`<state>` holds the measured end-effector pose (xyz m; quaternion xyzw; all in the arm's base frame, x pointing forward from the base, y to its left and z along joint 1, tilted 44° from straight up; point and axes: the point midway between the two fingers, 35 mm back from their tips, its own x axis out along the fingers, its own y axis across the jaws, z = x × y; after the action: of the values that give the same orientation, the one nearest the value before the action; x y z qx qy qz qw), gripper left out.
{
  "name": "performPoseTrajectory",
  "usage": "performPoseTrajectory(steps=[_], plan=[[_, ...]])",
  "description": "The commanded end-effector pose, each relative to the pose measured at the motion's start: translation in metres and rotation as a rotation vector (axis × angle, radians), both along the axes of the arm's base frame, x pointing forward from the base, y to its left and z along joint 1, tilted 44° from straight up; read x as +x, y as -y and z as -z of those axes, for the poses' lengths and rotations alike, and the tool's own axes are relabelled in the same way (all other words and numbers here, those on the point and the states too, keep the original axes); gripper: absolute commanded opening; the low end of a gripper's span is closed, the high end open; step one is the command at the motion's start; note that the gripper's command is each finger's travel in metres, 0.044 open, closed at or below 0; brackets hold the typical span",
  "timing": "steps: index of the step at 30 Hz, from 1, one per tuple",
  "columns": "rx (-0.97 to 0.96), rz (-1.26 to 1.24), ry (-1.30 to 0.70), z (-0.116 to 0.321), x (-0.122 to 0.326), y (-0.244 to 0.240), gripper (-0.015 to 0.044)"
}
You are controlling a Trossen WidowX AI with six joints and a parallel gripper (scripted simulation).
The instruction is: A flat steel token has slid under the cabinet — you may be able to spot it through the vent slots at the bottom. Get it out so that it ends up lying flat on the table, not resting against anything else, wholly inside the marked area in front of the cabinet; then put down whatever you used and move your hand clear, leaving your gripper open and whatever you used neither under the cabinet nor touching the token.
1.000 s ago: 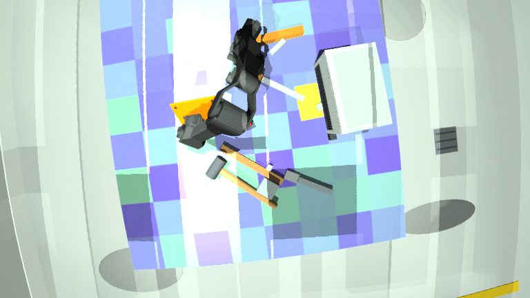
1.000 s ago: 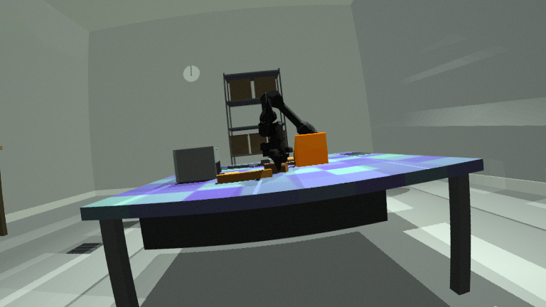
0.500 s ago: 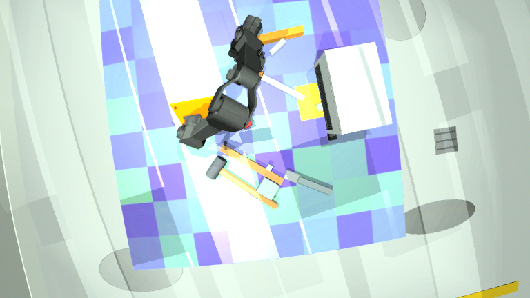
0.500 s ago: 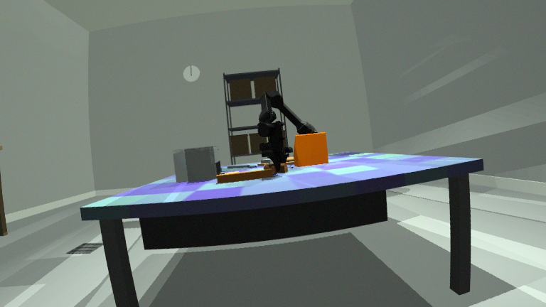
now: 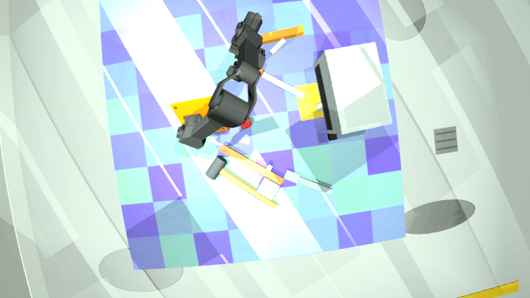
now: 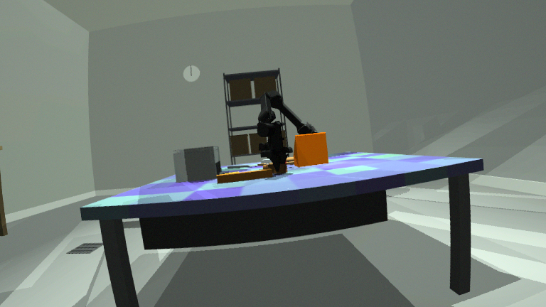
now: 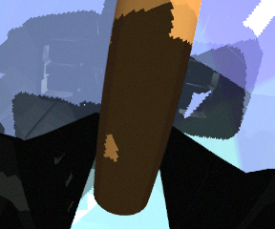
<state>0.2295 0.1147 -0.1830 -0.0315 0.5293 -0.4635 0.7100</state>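
My gripper [image 7: 131,126] [image 6: 278,170] is shut on the tool's round orange-brown handle [image 7: 142,72], low over the table. In the top view the arm hides the fingertips and most of the handle. The tool's long pale shaft [image 5: 283,83] slants toward the cabinet [image 5: 357,87] [image 6: 199,164], its end over the edge of the yellow marked area [image 5: 306,113]. A small pale piece [image 5: 319,106] shows at the cabinet's front edge, at the inner side of that area. It may be the token; whether part lies beneath the cabinet cannot be told.
An orange bar [image 5: 287,34] [image 6: 243,176] and a short white rod [image 5: 277,46] lie beyond the tool. A hammer [image 5: 217,167], a wooden stick [image 5: 250,163] and a grey flat-ended piece [image 5: 308,181] lie on the opposite side. An orange panel [image 5: 189,110] [image 6: 311,149] stands near the arm's base.
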Motion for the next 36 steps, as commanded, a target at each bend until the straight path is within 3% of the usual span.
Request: performPoseTrajectory(steps=[1,36], plan=[[0.009,-0.005,0.005,0.001,0.003,-0.006,0.0000],[0.011,-0.003,0.009,0.017,0.013,-0.024,0.0000]])
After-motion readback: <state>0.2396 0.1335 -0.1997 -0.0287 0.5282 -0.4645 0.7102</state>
